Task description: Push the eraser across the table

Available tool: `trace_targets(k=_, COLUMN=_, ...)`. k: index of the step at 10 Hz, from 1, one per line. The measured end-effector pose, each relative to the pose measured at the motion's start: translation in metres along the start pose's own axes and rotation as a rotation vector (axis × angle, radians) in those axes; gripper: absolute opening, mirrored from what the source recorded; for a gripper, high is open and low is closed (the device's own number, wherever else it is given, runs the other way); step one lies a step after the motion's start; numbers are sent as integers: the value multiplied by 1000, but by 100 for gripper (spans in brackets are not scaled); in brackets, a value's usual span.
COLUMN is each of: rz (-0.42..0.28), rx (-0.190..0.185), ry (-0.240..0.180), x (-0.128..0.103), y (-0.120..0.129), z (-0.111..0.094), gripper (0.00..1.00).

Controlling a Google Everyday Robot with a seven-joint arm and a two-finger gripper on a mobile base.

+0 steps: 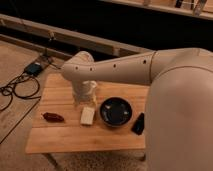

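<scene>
The eraser [138, 124] is a small flat black block lying on the wooden table [65, 140] near its right edge, just right of the dark bowl [116, 111]. My white arm partly covers its right side. The arm reaches from the right over the table's back and bends down at the left. My gripper [85, 96] hangs below that bend, over the table's back middle. It is left of the bowl, just behind the cream block, and well apart from the eraser.
A pale cream block [88, 115] lies left of the bowl. A dark red object [53, 117] lies near the table's left edge. Cables and a small box [34, 68] are on the floor to the left. A dark wall ledge runs behind.
</scene>
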Motion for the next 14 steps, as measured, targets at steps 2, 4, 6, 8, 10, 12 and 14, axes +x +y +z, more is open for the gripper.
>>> trace_targets(k=2, rz=48, rx=9, ry=-29, x=-11, y=-30, z=1, gripper=65)
trace_targets(k=4, rz=139, rx=9, ry=-66, x=-11, y=-72, z=3, gripper=65)
trace_targets(k=6, rz=221, rx=11, ry=-89, x=2, y=-107, z=8, gripper=65)
trace_targets(k=8, rz=306, rx=13, ry=-97, x=29, y=-139, z=18, gripper=65)
trace_targets(k=10, rz=369, rx=10, ry=-94, x=57, y=-162, z=31, gripper=65)
trace_targets(k=12, rz=412, rx=8, ry=-83, x=82, y=-178, z=47, gripper=65)
trace_targets(k=14, rz=448, rx=6, ry=-64, x=100, y=-193, z=66, gripper=65)
